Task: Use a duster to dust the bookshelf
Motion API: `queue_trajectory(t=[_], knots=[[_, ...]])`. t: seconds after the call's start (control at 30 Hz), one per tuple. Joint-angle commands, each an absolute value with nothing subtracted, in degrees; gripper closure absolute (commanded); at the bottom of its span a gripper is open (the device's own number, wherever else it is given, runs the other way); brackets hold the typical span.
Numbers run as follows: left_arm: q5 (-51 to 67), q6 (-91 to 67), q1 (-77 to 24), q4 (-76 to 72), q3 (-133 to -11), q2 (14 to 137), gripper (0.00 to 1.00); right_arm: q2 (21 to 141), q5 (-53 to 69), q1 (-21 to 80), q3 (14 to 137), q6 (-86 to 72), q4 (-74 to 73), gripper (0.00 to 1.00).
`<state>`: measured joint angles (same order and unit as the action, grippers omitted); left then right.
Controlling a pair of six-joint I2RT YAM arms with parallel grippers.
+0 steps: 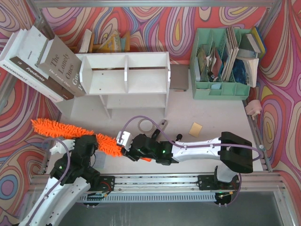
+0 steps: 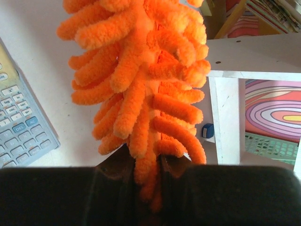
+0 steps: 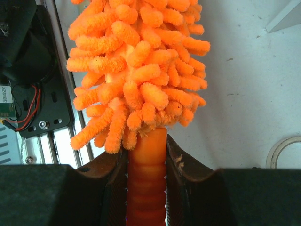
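Note:
The fluffy orange duster (image 1: 56, 129) is held up slanted over the near left of the table, its head pointing far-left. My left gripper (image 1: 95, 145) is shut on its chenille strands (image 2: 141, 94) partway along the head; in the left wrist view the strands are pinched between the dark fingers (image 2: 113, 167). My right gripper (image 1: 127, 149) is shut on the ribbed orange handle (image 3: 146, 160) just below the fluff. The white two-tier bookshelf (image 1: 124, 75) stands at the back centre, apart from the duster; its side panel (image 2: 228, 117) shows in the left wrist view.
Large books (image 1: 42, 61) lean against the shelf's left side. A mint-green organizer (image 1: 221, 89) with papers stands at the back right. A tape roll (image 1: 146, 125) and a yellow pad (image 1: 195, 129) lie mid-table. A calculator (image 2: 21, 127) lies by the left gripper.

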<state>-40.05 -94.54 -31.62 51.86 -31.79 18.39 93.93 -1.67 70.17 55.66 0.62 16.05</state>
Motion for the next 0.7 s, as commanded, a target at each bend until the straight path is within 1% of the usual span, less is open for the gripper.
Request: queue_trajectory(t=[0.0,0.1,0.2,0.23,0.4,0.47,0.57,0.67], knots=[[-44.6,-96.4,-31.3,57.0,-33.6,15.6,0.83,90.3,-2.2,70.0,53.6,2.6,14.9,1.0],[-45.8,-96.4,-31.3,59.2,-34.1,14.2,0.65,89.4,-2.2,69.9,53.3,2.8,15.0,1.0],[-47.9,-96.5,-31.3,63.0,-35.9,12.9,0.42,88.6,-2.3,70.0,52.9,3.1,15.1,1.0],[-48.8,-96.3,-31.3,64.4,-37.0,12.5,0.37,88.4,-2.3,70.0,52.8,3.3,14.8,1.0],[-56.4,-91.0,-31.3,71.6,-45.6,11.0,0.2,87.0,-1.9,70.0,52.1,4.3,13.7,1.0],[-59.0,-87.2,-31.3,73.0,-49.4,10.7,0.16,86.4,-2.1,70.0,52.0,4.5,12.8,1.0],[-61.5,-78.7,-31.3,72.3,-55.0,11.0,0.02,85.4,-2.8,70.0,51.6,4.0,11.3,1.0],[-61.9,-66.5,-31.3,69.0,-59.6,12.8,0.02,84.1,-4.8,69.9,51.0,3.0,9.8,1.0]])
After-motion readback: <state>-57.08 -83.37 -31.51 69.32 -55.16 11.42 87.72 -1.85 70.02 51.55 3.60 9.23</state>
